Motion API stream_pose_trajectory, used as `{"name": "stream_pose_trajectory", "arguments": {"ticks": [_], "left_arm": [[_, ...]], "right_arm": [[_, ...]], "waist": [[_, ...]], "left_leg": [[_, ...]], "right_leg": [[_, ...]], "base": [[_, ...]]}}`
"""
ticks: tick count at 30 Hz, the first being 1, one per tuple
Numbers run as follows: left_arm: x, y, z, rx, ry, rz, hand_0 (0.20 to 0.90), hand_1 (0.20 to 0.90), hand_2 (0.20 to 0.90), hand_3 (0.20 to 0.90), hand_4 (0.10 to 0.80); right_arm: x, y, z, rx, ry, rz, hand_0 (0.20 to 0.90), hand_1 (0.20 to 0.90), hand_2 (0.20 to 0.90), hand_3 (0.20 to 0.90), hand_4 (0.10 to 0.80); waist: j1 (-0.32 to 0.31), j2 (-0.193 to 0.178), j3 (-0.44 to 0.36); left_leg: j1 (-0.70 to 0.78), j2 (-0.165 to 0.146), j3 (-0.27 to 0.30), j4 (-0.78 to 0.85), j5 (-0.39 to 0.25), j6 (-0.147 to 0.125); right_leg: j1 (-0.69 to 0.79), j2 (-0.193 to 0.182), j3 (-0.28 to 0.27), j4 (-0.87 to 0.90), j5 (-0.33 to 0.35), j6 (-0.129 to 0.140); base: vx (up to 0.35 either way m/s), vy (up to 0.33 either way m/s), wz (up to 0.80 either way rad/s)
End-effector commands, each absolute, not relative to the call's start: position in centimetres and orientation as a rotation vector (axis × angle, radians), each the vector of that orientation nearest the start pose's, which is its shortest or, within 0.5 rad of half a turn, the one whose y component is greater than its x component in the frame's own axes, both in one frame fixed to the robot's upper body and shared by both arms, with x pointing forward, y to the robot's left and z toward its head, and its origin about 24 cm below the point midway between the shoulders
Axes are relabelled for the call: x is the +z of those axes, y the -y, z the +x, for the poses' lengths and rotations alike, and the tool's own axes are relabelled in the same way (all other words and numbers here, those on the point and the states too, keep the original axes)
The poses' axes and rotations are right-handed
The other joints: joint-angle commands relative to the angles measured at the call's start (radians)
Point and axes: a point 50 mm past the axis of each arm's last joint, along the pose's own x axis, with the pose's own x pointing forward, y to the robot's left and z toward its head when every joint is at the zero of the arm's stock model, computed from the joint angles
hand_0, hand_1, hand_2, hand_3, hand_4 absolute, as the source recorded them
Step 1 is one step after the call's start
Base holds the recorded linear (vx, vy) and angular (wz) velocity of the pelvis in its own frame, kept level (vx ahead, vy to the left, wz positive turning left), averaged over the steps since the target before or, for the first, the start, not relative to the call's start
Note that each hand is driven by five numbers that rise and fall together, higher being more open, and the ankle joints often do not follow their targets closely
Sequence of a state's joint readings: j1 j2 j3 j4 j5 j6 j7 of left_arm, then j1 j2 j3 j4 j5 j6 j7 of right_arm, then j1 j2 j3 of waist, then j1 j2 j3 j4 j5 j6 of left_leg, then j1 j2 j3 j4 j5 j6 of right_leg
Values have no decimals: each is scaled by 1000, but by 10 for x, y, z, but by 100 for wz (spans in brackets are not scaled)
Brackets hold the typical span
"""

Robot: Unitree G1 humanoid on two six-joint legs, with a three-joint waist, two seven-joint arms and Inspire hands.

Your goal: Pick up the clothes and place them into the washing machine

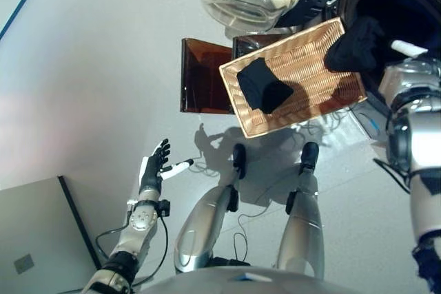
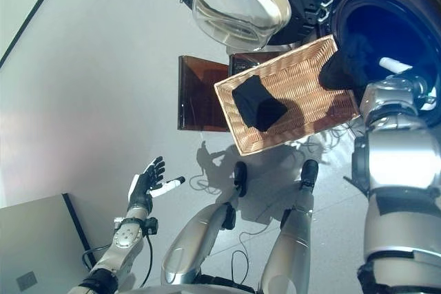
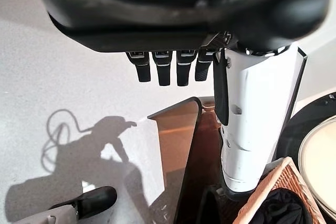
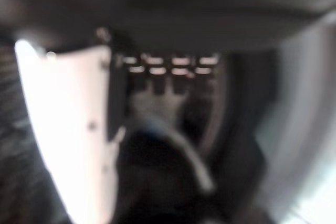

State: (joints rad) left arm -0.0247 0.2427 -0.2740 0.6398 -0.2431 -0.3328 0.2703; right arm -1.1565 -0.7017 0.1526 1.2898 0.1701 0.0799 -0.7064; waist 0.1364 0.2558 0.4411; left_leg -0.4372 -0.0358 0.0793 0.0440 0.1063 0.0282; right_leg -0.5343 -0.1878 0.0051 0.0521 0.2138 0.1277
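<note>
Reaching toward the washing machine's (image 2: 386,15) open drum, the right hand (image 2: 396,67) is hovering at the rim of the opening, with a dark garment (image 2: 348,63) hanging just beside it, draped over the drum's lip where it meets the far corner of the wicker basket (image 2: 303,67). The fingers are spread open, not closing on that garment: the white thumb is sticking out into the drum mouth, and the right wrist view is giving only a smeared look at the fingers above a dark mass. A second dark garment (image 1: 264,87) is lying in the basket, well apart from the right hand and toward the basket's other end, untouched. The round glass door (image 2: 238,1) is standing swung open beyond the basket, so access is clear. The left hand (image 1: 154,165) is idling low at the robot's side, fingers straight and spread, holding nothing, far from the basket. Judging progress: the first garment appears to be at the delivery stage, not fully inside the drum, and one more is waiting in the basket, so roughly half the job is looking unfinished. Nothing can be made out deeper inside the drum.
</note>
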Motion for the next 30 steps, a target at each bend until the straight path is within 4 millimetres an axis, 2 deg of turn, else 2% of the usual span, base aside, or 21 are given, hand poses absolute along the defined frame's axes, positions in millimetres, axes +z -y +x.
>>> {"name": "stream_pose_trajectory", "arguments": {"ticks": [1,3,4,5,6,7,10,12,16,18,19,22,28,29,30], "left_arm": [[-68,-216,200,276,-309,178,900,900,900,900,800],[-70,-217,198,292,-316,177,900,900,900,900,800],[-71,-215,197,298,-317,170,900,900,900,900,800],[-71,-216,196,297,-319,173,900,900,900,900,800],[-72,-216,195,296,-322,177,900,900,900,900,800],[-74,-214,193,291,-326,181,900,900,900,900,800],[-76,-214,191,287,-329,191,900,900,900,900,800],[-77,-212,190,275,-329,204,900,900,900,900,800],[-78,-212,187,272,-332,215,900,900,900,900,800],[-78,-212,188,262,-326,223,900,900,900,900,800],[-78,-212,188,263,-325,222,900,900,900,900,800],[-78,-212,187,251,-330,224,900,900,900,900,800],[-79,-214,187,245,-335,225,900,900,900,900,800],[-79,-213,187,246,-334,223,900,900,900,900,800],[-78,-214,188,236,-328,225,900,900,900,900,800]], "right_arm": [[258,333,363,-1070,353,-740,900,900,900,900,800],[239,321,363,-1011,372,-799,900,900,900,900,800],[213,315,358,-968,358,-856,900,900,900,900,800],[211,316,357,-969,354,-857,900,900,900,900,800],[199,315,354,-964,342,-868,900,900,900,900,800],[175,310,348,-934,315,-928,900,900,900,900,800],[157,306,342,-906,297,-996,900,900,900,900,800],[139,302,338,-851,264,-1116,900,900,900,900,800],[137,299,337,-814,281,-1223,900,900,900,900,800],[136,293,340,-721,297,-1425,900,900,900,900,800],[137,292,341,-720,298,-1426,900,900,900,900,800],[140,288,346,-635,310,-1599,900,900,900,900,800],[164,293,356,-615,314,-1877,900,900,900,900,800],[165,292,357,-615,315,-1878,900,900,900,900,800],[172,295,361,-609,306,-1969,900,900,900,900,800]], "waist": [[8,-15,-142],[1,-18,-137],[-8,-15,-130],[-7,-17,-133],[-7,-16,-132],[-9,-13,-125],[-10,-14,-124],[-9,-15,-124],[-9,-14,-125],[-7,-18,-123],[-8,-17,-123],[-7,-23,-123],[-2,-29,-120],[-3,-28,-119],[3,-29,-117]], "left_leg": [[-30,8,-11,-60,40,-63],[-34,9,-10,-58,38,-61],[-37,9,-8,-54,36,-59],[-37,9,-9,-54,36,-59],[-38,9,-10,-53,35,-59],[-39,8,-9,-50,34,-58],[-41,6,-11,-44,32,-57],[-45,5,-12,-41,32,-57],[-48,5,-12,-40,31,-56],[-54,5,-12,-37,32,-56],[-55,5,-12,-37,32,-56],[-59,6,-13,-34,31,-56],[-70,4,-13,-28,32,-58],[-70,5,-13,-28,32,-58],[-73,3,-15,-26,32,-58]], "right_leg": [[-13,75,42,131,-160,-41],[-16,75,44,132,-160,-42],[-18,74,44,135,-160,-42],[-17,73,44,135,-161,-41],[-17,72,43,134,-161,-41],[-18,70,43,136,-163,-41],[-19,69,41,141,-165,-41],[-21,67,39,142,-165,-40],[-25,66,38,143,-165,-39],[-34,66,40,147,-163,-40],[-35,66,40,148,-164,-39],[-41,65,40,150,-163,-40],[-55,66,40,156,-161,-42],[-55,66,40,156,-161,-42],[-59,67,40,159,-160,-43]], "base": [[-2,-9,-9],[8,-6,-6],[0,0,0],[0,0,0],[13,-1,4],[17,-1,4],[8,-2,3],[12,-8,6],[0,0,0],[0,0,0],[0,0,0],[0,0,0],[0,0,0],[-21,-2,4],[-24,-4,3]]}}
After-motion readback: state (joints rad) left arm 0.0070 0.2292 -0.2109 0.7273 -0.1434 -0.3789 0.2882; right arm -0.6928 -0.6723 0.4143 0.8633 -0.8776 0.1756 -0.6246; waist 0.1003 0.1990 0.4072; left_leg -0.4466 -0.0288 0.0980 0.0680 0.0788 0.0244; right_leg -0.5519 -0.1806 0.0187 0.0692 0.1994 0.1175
